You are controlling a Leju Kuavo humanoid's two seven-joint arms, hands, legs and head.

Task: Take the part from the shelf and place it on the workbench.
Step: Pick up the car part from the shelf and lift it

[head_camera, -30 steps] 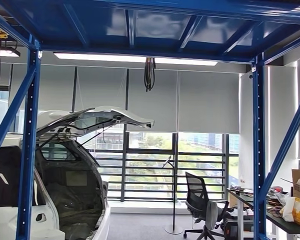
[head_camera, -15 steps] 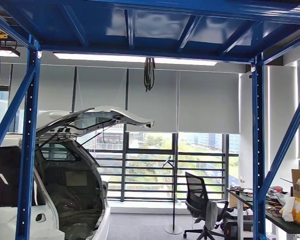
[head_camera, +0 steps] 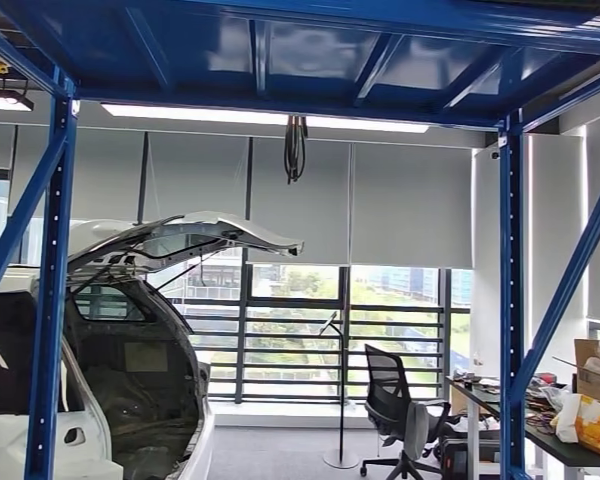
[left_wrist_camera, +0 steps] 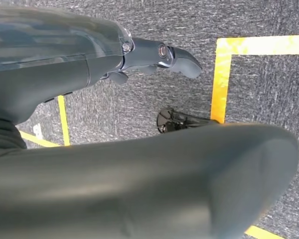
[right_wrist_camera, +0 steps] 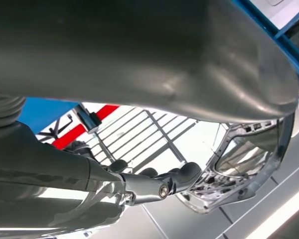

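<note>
You are at the opening of the job: the reach has not begun, and nothing has been taken from the blue steel shelf frame [head_camera: 52,300] whose uprights and top deck border the head view. Where the part lies cannot be told from these pictures, so finding it comes first.

Your left hand [left_wrist_camera: 84,74] hangs over speckled grey carpet [left_wrist_camera: 253,89] marked with yellow tape lines [left_wrist_camera: 219,79]. Its thumb and fingers stand apart and it holds nothing. Your right hand [right_wrist_camera: 102,184] is likewise spread and empty, with the raised tailgate of the white car [right_wrist_camera: 249,164] beyond it.

Through the frame you look at that car on the left, a black mesh office chair [head_camera: 387,395] near the windows, and a dark cluttered counter [head_camera: 561,445] at the right edge. Whether that counter is the workbench is only a guess.

The next move, as I judge it, calls for tipping the head down until a shelf level and the part come into sight. Only then bring a hand up, keeping the arm off the uprights.

Against the frame a second ago, the whole picture has slid a little to the left, uprights, car and chair together. That is the camera moving; nothing in the room has shifted.
</note>
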